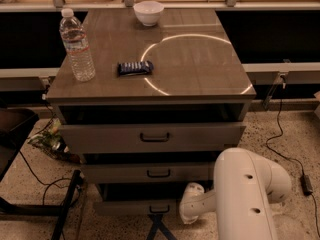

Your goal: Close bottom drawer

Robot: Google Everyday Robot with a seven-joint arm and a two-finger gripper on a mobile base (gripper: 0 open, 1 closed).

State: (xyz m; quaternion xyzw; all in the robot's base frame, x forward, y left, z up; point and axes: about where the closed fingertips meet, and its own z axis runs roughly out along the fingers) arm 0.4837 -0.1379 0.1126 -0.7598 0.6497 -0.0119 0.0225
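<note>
The bottom drawer (127, 207) is the lowest of three grey drawers in the cabinet. It has a narrow front panel and a small dark bar handle (159, 209), and it stands pulled out a little, with a dark gap above it. My gripper (160, 227) is the white rounded end just right of that handle, at the drawer front. My white wrist (192, 205) is right of the handle, close to the drawer front. My white arm (250, 194) fills the lower right.
The middle drawer (150, 173) and top drawer (152, 137) also stand slightly out. On the cabinet top (200, 69) are a water bottle (76, 45), a dark snack packet (134, 68) and a white bowl (148, 12). Cables (285, 149) lie on the floor on both sides. A dark stand (62, 209) is at the left.
</note>
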